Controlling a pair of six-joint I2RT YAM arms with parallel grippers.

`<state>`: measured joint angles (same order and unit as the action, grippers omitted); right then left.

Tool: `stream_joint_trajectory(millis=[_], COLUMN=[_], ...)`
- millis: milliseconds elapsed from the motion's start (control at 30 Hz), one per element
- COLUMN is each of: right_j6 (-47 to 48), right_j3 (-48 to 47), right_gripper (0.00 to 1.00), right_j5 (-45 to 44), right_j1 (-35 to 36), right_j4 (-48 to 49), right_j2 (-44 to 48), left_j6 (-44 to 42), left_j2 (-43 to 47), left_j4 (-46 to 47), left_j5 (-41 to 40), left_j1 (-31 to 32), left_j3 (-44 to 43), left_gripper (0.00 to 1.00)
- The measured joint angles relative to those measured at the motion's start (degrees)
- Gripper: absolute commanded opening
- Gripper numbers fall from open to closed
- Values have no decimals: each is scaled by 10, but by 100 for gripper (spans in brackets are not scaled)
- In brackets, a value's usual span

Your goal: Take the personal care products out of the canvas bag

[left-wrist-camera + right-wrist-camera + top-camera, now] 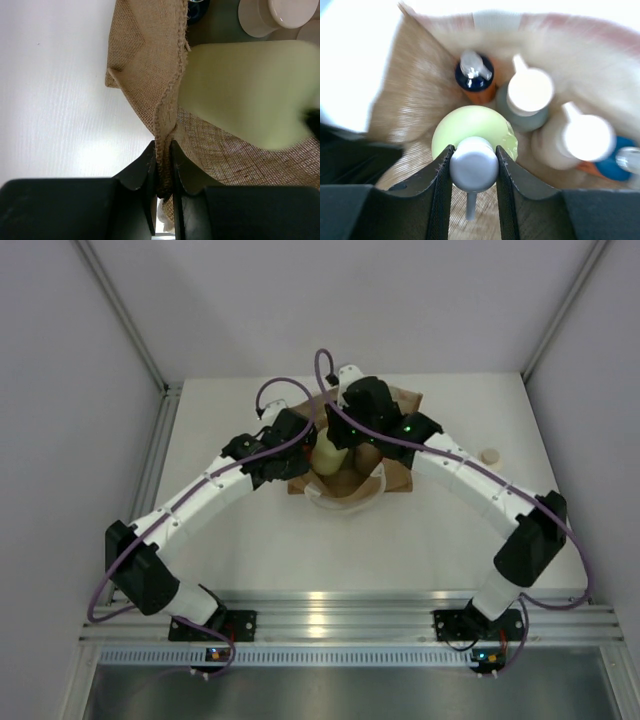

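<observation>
The tan canvas bag (345,480) stands open at the table's middle back. My left gripper (164,155) is shut on the bag's left rim (170,105). My right gripper (473,165) is shut on the pale pump top (473,165) of the yellow-green bottle (470,127), which I am lifting out of the bag and also shows in the left wrist view (250,90) and the top view (326,452). Inside the bag stand an orange bottle with a blue cap (476,80), a dark green bottle (527,100), a cream or beige bottle (575,140) and a second orange one (612,162).
A small round beige object (489,455) lies on the white table right of the bag. The bag's white handle (345,502) hangs over its near side. Grey walls enclose the table; a metal rail (330,615) runs along the near edge.
</observation>
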<state>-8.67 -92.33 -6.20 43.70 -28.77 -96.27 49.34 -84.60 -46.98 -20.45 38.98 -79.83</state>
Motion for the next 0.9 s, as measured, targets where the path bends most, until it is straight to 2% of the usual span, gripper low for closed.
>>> stream_joint_trajectory(millis=[300, 433, 567, 700, 900], right_j6=[5, 7, 10, 13, 9], right_j3=[-128, -172, -169, -88, 89], right_gripper=[0, 0, 0, 0, 0], right_j5=[-32, -54, -78, -100, -89], right_j1=[-27, -90, -169, -227, -258], right_j4=[-92, -144, -193, -210, -215], right_j2=[113, 172, 240, 310, 346], left_j6=[-1, -7, -16, -31, -48], left_j2=[0, -1, -1, -1, -1], left_j4=[0, -3, -9, -14, -23], left_j5=[-4, -12, -19, -24, -24], left_j1=[0, 0, 0, 0, 0], left_j3=[0, -3, -6, -10, -17], left_gripper=[0, 0, 0, 0, 0])
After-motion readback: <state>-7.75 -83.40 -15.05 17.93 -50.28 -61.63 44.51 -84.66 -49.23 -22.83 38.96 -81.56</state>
